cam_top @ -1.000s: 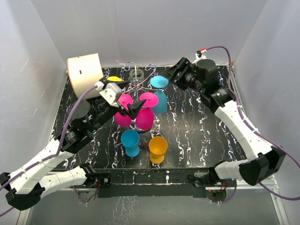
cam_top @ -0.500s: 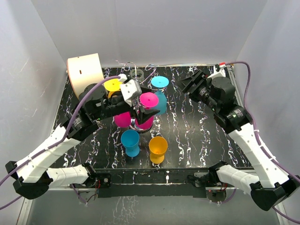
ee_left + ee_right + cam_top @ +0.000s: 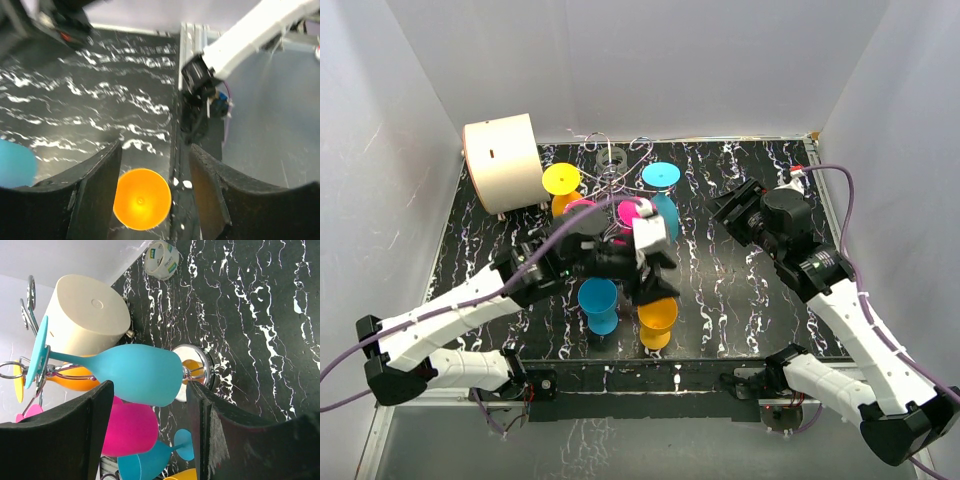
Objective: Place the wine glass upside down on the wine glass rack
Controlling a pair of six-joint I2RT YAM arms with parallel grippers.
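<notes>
The wine glass rack (image 3: 616, 183) stands at the back middle, its chrome base (image 3: 198, 371) visible in the right wrist view. Yellow (image 3: 561, 179), blue (image 3: 661, 176) and pink (image 3: 630, 211) wine glasses hang on it upside down. Two more glasses stand upright near the front: blue (image 3: 598, 303) and orange (image 3: 657, 318). My left gripper (image 3: 655, 287) hovers over the orange glass (image 3: 141, 198), jaws apart, still well above its rim, holding nothing. My right gripper (image 3: 733, 210) is open to the right of the rack, facing the hanging blue glass (image 3: 135, 372).
A cream cylinder (image 3: 502, 160) lies at the back left and a tape roll (image 3: 611, 157) behind the rack. The table's metal front edge (image 3: 186, 60) and the right arm's base (image 3: 202, 95) are close to the orange glass. White walls enclose three sides.
My left arm swung from the rack forward and right to above the orange glass, its jaws narrowing. My right arm drew back to the right, away from the rack.
</notes>
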